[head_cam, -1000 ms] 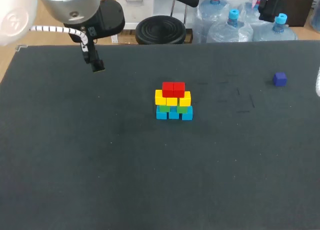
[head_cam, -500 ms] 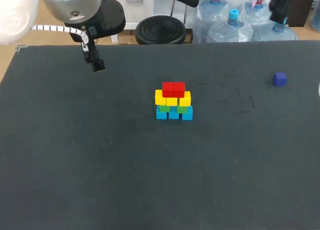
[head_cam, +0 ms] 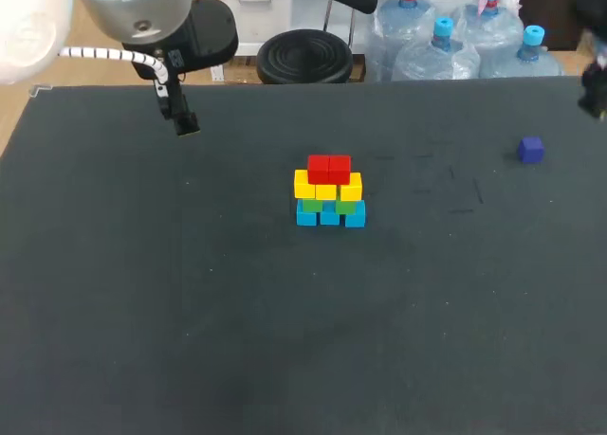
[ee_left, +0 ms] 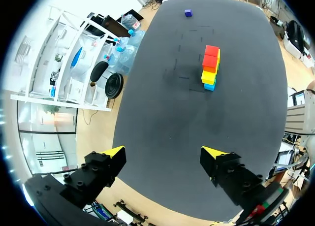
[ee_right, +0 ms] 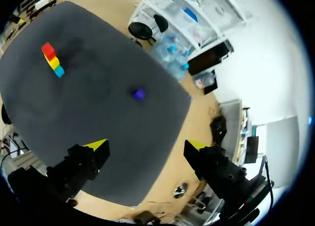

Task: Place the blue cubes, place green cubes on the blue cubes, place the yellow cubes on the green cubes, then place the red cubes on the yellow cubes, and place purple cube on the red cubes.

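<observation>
Stack was done up to the red cubes (head_cam: pixel 329 168), over yellow cubes (head_cam: pixel 326 187), green cubes (head_cam: pixel 311 206) and blue cubes (head_cam: pixel 329 215) at mid desk (head_cam: pixel 190 312). Only the purple cube (head_cam: pixel 530 149) was left to place, lying alone well off to the right. Left end effector (ee_left: pixel 165 154) and right end effector (ee_right: pixel 147 145) both hung wide open, holding nothing, high above the desk

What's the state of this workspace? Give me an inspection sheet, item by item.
Surface: dark table, bare mat.
Job's things: blue cubes at the bottom, green cubes on them, yellow cubes above, red cubes on top; purple cube alone on the table, apart to the right.
Clutter: nothing seen.
Grippers: left gripper and right gripper both above the table, jaws open, empty.
Cables: striped cable looped at the left wrist.
Surroundings: water jugs, black stool and white shelving beyond the table.
</observation>
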{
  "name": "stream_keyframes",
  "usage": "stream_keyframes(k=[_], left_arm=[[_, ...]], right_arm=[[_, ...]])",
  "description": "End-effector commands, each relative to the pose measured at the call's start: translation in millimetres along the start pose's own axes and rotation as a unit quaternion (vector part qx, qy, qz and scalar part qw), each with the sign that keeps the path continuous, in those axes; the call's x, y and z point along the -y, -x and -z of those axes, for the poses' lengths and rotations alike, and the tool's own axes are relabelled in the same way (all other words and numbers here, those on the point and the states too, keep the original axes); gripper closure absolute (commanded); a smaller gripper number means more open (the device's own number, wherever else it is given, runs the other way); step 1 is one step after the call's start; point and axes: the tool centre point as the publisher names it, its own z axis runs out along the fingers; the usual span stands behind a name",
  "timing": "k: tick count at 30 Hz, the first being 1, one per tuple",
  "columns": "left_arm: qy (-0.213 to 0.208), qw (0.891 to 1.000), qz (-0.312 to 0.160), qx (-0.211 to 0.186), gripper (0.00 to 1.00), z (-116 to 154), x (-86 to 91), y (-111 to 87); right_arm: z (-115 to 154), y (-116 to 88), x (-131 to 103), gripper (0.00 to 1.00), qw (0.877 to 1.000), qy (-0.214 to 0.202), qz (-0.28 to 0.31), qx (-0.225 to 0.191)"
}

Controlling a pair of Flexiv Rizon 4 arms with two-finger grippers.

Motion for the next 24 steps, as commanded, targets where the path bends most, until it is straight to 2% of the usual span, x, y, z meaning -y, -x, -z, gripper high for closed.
stream_keyframes(k=[1,7,16,21,24], left_arm=[[-0.002,1.000,-0.001,-0.001,0.00,-0.2,-1.5,0.3],[-0.002,1.000,-0.001,-0.001,0.00,-0.2,-1.5,0.3],[-0.002,1.000,-0.001,-0.001,0.00,-0.2,-1.5,0.3],[-0.002,1.000,-0.001,-0.001,0.00,-0.2,-1.5,0.3],[-0.002,1.000,-0.001,-0.001,0.00,-0.2,-1.5,0.3]], right_arm=[[-31.6,-3.7,-10.0,0.00,1.000,0.017,-0.010,-0.002],[-66.2,-5.7,-24.6,0.00,0.998,0.049,-0.026,-0.019],[-115.4,9.7,-42.6,0.00,0.993,0.092,-0.040,-0.055],[-121.1,31.0,-42.2,0.00,0.996,0.084,-0.015,-0.041],[-116.1,39.4,-37.7,0.00,0.995,0.100,0.007,-0.022]])
